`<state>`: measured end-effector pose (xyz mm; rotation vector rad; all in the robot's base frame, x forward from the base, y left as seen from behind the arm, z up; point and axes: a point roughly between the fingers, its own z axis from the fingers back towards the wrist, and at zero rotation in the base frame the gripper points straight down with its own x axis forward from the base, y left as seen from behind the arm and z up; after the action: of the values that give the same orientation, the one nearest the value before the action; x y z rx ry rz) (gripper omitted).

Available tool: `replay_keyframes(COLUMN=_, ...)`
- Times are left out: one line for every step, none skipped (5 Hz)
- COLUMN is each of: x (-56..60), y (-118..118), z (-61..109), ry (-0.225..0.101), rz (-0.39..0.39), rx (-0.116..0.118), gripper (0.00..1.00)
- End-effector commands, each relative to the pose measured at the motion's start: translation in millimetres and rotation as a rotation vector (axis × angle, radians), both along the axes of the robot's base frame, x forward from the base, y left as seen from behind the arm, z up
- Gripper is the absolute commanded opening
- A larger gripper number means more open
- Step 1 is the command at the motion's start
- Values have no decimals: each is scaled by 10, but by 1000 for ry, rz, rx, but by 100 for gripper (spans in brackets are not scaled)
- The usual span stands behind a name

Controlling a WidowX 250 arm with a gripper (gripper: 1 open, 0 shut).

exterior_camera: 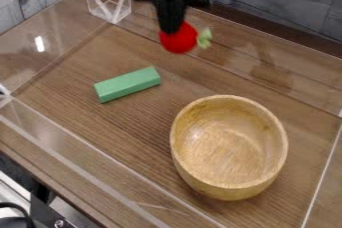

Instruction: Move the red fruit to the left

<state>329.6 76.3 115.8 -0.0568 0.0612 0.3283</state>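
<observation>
Camera: blurred fingers (173, 27) hiding red fruit's (181, 39) top.

Single arm enters from the top edge of the camera view, wrist vertical, gripper (175, 27) pointing straight down. Jaws are pinched narrow and clamped on the red fruit (178, 39), which hangs at the fingertips clear of the surface below. Arm and gripper are motion-blurred, so finger detail isn't readable; dark gripper body sits directly above the grasp point.
</observation>
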Motion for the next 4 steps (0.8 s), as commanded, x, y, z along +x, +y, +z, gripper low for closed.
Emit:
replay_keyframes(x=10, y=252, z=246, ry=-90, rz=-45, rx=19, gripper=0)
replay_keyframes(x=-27, y=481, z=102, ry=-86, rz=-80, rx=25, gripper=0)
replay_keyframes(x=-41, y=586, z=-43, ry=-82, rz=-120, rx=29, gripper=0)
replay_keyframes(x=-67, y=684, z=-154, ry=-77, rz=-101, rx=32, gripper=0)
